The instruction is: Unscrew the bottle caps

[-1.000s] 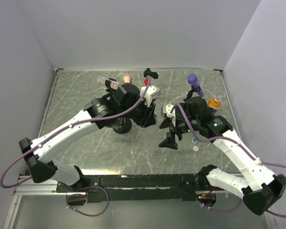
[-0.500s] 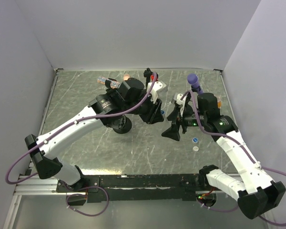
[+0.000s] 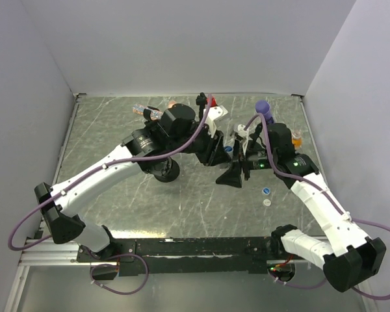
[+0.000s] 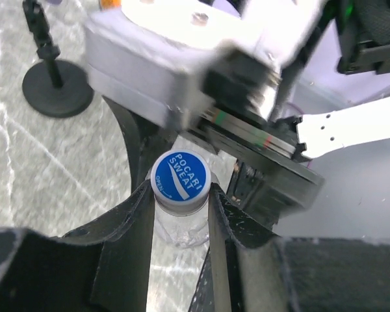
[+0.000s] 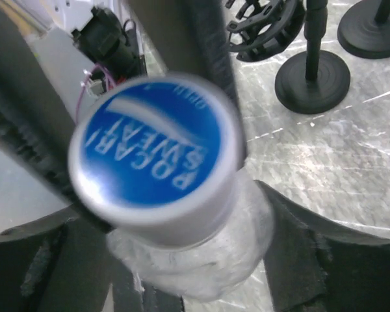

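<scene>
A small clear bottle (image 4: 182, 227) with a blue "Pocari Sweat" bottle cap (image 4: 180, 177) is held up in the air over mid-table. My left gripper (image 4: 180, 198) is shut on its neck just under the cap (image 3: 228, 148). My right gripper (image 5: 182, 253) has come in from the side around the same bottle, below the cap (image 5: 153, 153). Its fingers (image 5: 312, 253) flank the bottle (image 5: 201, 266), and a narrow gap shows on the right side, so it is open. From above, the two grippers (image 3: 237, 155) meet tip to tip. A loose blue cap (image 3: 265, 191) and a whitish cap (image 3: 266, 202) lie on the table.
An orange bottle (image 3: 296, 138) stands at the right, behind the right arm, near a purple microphone head (image 3: 262, 106). Another small bottle (image 3: 147, 112) lies at the back left. Black round stand bases (image 5: 312, 81) (image 3: 166, 170) sit near the grippers.
My right gripper moved slightly back onto the bottle held by the left gripper, and its jaws narrowed around the bottle. The left gripper carried the bottle slightly right.
</scene>
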Controlling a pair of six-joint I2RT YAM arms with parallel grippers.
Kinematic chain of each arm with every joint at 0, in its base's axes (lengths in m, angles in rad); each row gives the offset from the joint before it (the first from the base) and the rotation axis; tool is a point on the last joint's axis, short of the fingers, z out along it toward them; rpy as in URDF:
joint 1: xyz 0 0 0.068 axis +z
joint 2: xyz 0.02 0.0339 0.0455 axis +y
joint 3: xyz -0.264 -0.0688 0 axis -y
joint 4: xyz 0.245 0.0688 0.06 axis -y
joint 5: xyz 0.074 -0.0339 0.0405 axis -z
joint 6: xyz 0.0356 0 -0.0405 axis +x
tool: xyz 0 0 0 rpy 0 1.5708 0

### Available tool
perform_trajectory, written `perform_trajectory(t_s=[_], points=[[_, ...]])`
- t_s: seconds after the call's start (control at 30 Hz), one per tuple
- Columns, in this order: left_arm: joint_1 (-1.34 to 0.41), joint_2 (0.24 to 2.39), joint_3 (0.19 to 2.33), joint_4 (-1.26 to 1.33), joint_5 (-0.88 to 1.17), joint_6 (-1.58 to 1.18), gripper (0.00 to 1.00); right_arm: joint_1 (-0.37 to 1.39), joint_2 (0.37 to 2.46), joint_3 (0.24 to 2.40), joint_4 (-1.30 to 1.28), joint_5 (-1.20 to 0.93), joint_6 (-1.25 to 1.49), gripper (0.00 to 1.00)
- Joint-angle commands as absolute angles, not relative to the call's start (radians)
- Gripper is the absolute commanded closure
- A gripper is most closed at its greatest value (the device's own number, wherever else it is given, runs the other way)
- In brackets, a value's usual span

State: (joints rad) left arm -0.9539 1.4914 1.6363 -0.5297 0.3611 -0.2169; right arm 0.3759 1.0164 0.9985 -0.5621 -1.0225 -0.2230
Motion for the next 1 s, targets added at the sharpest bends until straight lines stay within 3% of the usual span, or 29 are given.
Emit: perform_trajectory(t_s=[0.0,0.07,0.13,0.2,0.27,0.3,0.43,0.57,0.73,0.97], points=[[-0.946,1.431,1.568,-0.382,0.384,-0.265,0.92,0.336,1.025,1.038,-0.457,-1.081,-0.107,0.45],[-0.942,1.413,1.533,-0.365,0.355,-0.281,0.89,0.331,1.025,1.045,-0.466,-1.084,-0.115,0.59],[-0.922,1.39,1.508,-0.347,0.324,-0.302,0.77,0.33,1.017,1.034,-0.469,-1.094,-0.121,0.62],[-0.893,1.347,1.485,-0.336,0.278,-0.331,0.39,0.328,0.999,1.02,-0.479,-1.097,-0.136,0.62],[-0.841,1.281,1.439,-0.312,0.242,-0.356,0.09,0.319,0.979,1.005,-0.488,-1.078,-0.152,0.62],[-0.806,1.228,1.398,-0.289,0.224,-0.374,0.04,0.308,0.97,0.999,-0.495,-1.075,-0.159,0.62],[-0.694,0.991,1.133,-0.096,0.326,-0.419,0.03,0.252,0.953,0.988,-0.486,-1.077,-0.137,0.62],[-0.725,0.879,0.916,0.081,0.502,-0.408,0.03,0.241,0.968,1.038,-0.454,-1.002,-0.04,0.61],[-1.026,0.954,0.873,0.14,0.183,-0.282,0.03,0.241,1.006,1.1,-0.445,-0.904,0.164,0.6],[-1.155,1.178,0.96,0.216,-0.095,-0.299,0.02,0.241,0.973,1.068,-0.414,-0.819,0.324,0.6]])
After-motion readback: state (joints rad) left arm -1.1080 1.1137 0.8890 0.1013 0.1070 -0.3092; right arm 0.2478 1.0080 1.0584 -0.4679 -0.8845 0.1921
